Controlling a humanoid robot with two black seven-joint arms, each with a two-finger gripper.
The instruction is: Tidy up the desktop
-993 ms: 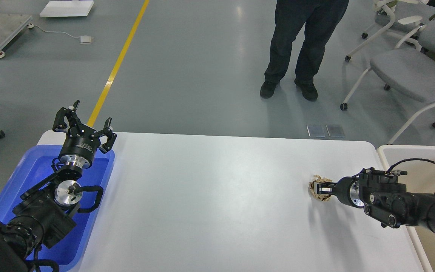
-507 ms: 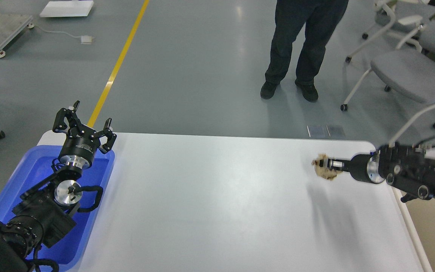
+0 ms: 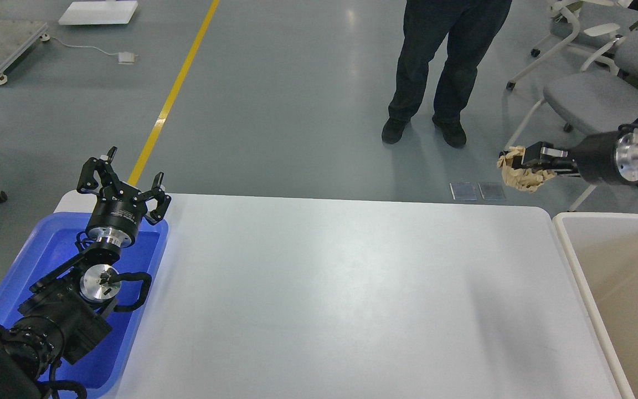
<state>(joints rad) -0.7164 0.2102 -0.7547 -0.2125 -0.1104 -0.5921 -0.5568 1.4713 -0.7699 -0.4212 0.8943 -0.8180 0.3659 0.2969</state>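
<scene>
The white desktop [image 3: 319, 288] fills the middle of the head view and nothing lies on it. My right gripper [image 3: 524, 160] is shut on a crumpled brown paper ball [image 3: 518, 174] and holds it high in the air, beyond the desktop's far right corner. My left gripper [image 3: 122, 180] is open and empty, raised over the far end of the blue plastic tray [image 3: 36, 260] at the desktop's left side.
A beige-white tub [image 3: 618, 288] stands at the desktop's right edge. A person [image 3: 446, 66] stands on the floor beyond the table. Grey wheeled chairs [image 3: 596, 100] are at the far right.
My right gripper has lifted the paper ball off the desktop, moving it up and to the right. The left arm has not moved.
</scene>
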